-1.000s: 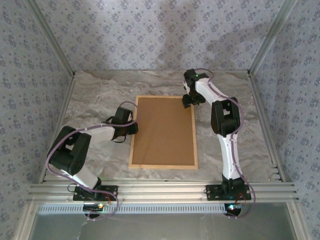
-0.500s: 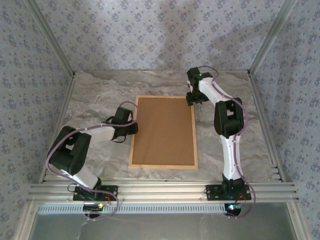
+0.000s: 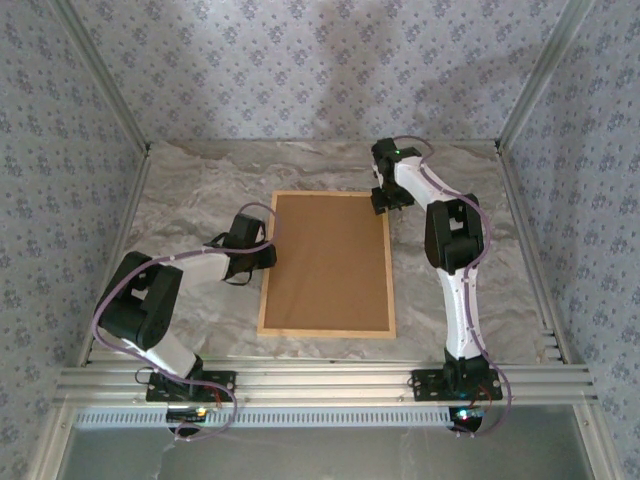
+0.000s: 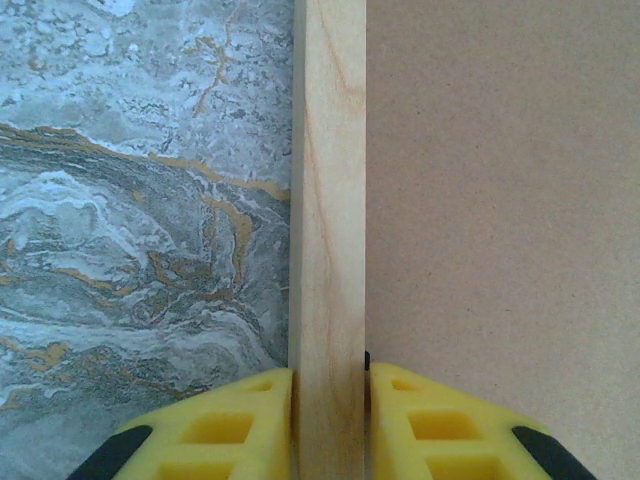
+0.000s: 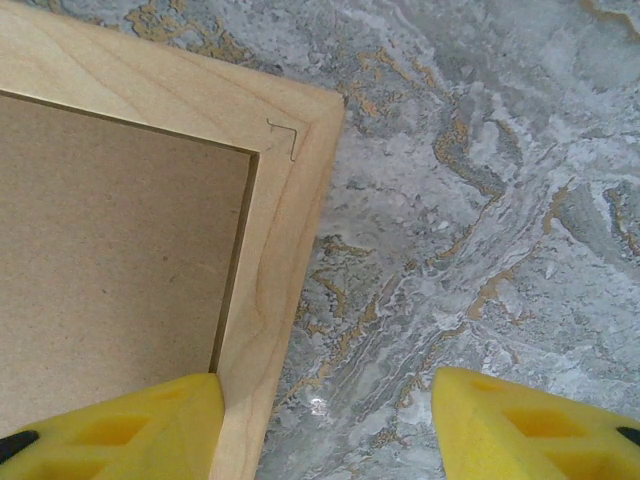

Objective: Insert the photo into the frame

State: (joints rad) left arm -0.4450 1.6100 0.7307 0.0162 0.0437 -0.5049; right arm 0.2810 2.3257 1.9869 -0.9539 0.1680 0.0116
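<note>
Marbled grey table under patterned wallpaper carries the frame, which lies flat in the middle, back upward, with the brown backing board seated inside its rails. Whether the photo lies beneath that board you cannot tell from here. Your left gripper is clamped on the frame's left rail, its yellow pads pressing the outer edge and the inner edge beside the board. Your right gripper stands over the far right corner with its jaws apart: one pad is over the board just inside the rail, the other hangs over bare table well outside it. The step looks like taking a second hold on the right rail. Centre the jaws on the rail before you close, since the outer pad has farther to travel and could shove the frame against the left hold. Stay a little clear of the stapled mitre joint, and close gently so the inner pad does not pry the board up.
</note>
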